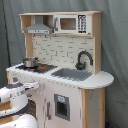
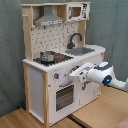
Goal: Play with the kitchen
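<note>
The kitchen (image 1: pixel 55 50) is a white and light-wood toy unit with a black faucet (image 1: pixel 83 59), a grey sink (image 1: pixel 71 74), a small pot (image 1: pixel 30 62) on the stovetop, a hood (image 1: pixel 38 27) and a microwave (image 1: pixel 70 23). In the second exterior view the kitchen (image 2: pixel 35 85) shows its oven door (image 2: pixel 64 96), with the pot (image 2: pixel 48 56) on top. My white arm reaches in from the second exterior view's right. My gripper (image 2: pixel 73 75) hangs just in front of the panel under the stovetop, above the oven door. In the first exterior view the gripper (image 1: pixel 34 86) is at the lower left.
A grey curtain hangs behind the kitchen. The unit stands on a wooden tabletop (image 2: pixel 95 112) with a seam running across it. My arm's bulky white body (image 1: pixel 15 97) fills the first exterior view's lower left corner.
</note>
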